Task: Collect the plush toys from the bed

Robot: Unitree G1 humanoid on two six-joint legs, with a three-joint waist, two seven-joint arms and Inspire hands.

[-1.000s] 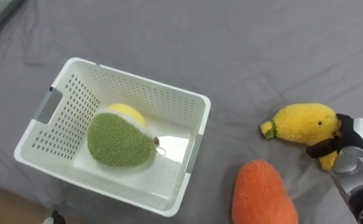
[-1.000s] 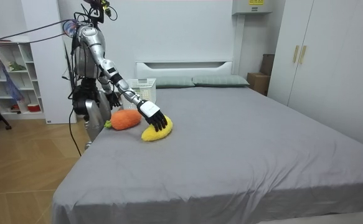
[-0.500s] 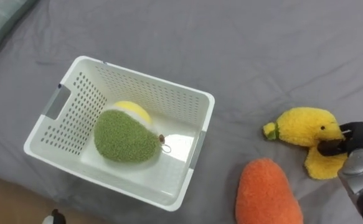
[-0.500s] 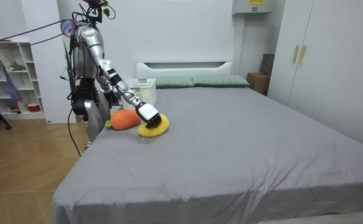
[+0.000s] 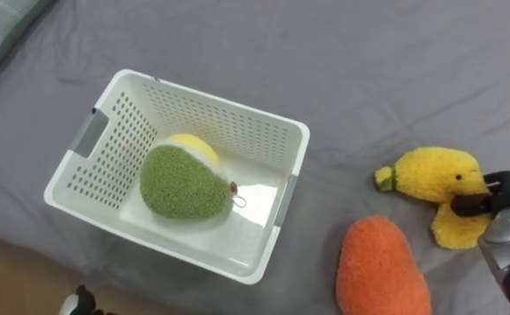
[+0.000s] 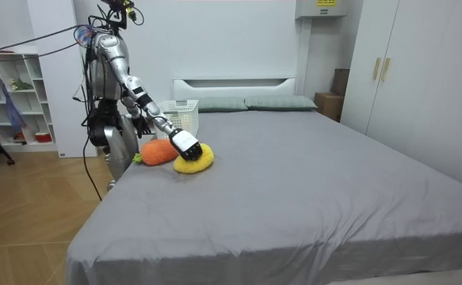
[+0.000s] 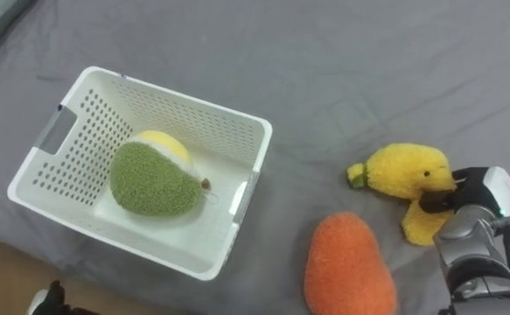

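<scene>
Green toy (image 5: 183, 179) lies in the white basket (image 5: 263, 136), one collected; at 3 o'clock the right hand (image 5: 489, 204) grips the yellow toy (image 5: 434, 179) on the bed (image 5: 368, 70), orange toy (image 5: 381, 267) at 5 o'clock waits; left hand (image 5: 78, 303) at 7 o'clock, open

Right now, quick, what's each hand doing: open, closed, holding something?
Right hand: closed on the fluffy yellow plush toy.
Left hand: open.
</scene>
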